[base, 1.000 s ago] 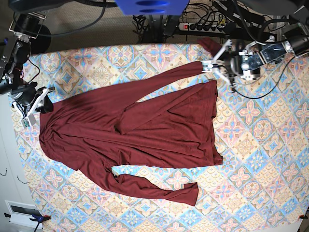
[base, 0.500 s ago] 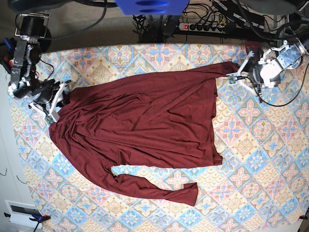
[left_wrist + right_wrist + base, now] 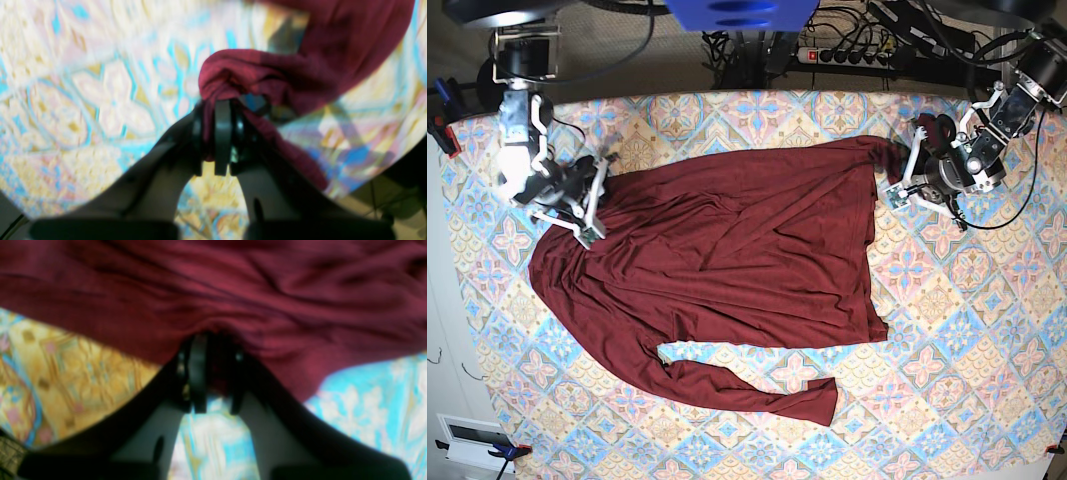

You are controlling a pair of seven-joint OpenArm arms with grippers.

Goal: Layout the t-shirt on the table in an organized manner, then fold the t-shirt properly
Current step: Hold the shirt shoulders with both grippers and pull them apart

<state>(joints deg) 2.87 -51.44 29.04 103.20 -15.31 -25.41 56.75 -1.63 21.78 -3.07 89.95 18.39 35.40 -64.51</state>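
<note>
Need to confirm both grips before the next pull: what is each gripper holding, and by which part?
Both hold the t-shirt. The left gripper pinches a bunched sleeve end; the right gripper pinches a fold at the shoulder-side edge.

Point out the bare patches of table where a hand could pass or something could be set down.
Free: the table right of the t-shirt hem, and the strip below its lower sleeve. A small bare gap lies between that sleeve and the body. Crowded: the upper corners, where the right gripper and the left gripper clamp the shirt.
</note>
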